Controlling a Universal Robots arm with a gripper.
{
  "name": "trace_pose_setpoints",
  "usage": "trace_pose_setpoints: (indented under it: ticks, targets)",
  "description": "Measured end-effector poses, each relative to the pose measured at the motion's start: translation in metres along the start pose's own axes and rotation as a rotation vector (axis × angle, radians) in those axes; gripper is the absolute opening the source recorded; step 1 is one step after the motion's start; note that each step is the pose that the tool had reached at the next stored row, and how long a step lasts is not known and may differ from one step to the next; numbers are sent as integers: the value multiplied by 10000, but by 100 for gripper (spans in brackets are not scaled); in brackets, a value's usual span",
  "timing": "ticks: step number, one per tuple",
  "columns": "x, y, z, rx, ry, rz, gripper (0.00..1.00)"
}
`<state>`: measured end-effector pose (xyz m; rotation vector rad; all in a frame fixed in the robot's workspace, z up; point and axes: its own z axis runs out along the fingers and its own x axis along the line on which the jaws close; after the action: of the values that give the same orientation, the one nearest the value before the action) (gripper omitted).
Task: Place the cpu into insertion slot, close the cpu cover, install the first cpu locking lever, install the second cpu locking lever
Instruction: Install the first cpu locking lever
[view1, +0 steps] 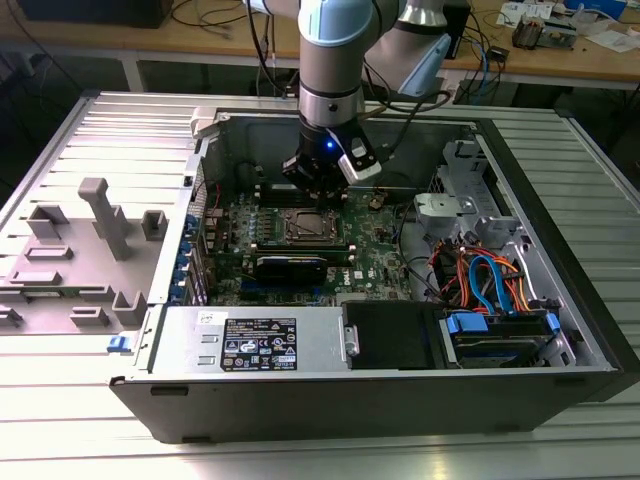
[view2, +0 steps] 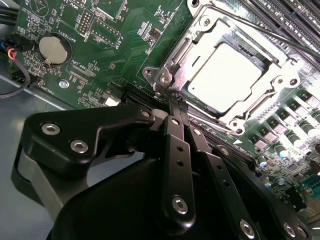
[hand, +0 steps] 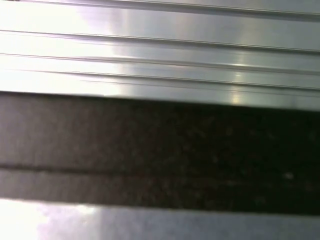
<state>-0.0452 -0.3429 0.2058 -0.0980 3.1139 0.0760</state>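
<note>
A ribbed, silvery metal worktable (view1: 560, 440) with long parallel grooves fills the foreground of the exterior view, catching bright glare from overhead light. Behind it, a long wooden bench (view1: 140, 45) runs across the back of the room, strewn with dark cables (view1: 215, 15) and, towards the exterior view's right, what may be papers and small boxes (view1: 545, 25). On the worktable at the exterior view's left sits a grey moulded fixture tray (view1: 75, 260) with upright posts.

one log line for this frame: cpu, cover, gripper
cpu: seated in insertion slot | cpu cover: down over it | gripper: shut, tips at socket corner by a lever end
</note>
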Motion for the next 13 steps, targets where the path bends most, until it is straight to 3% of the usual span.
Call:
trace_pose_setpoints:
  ticks: [9, 13]
  targets:
    - [2, -13, 30, -6, -1, 1, 11]
    - [1, -11, -6, -151, -10, 3, 11]
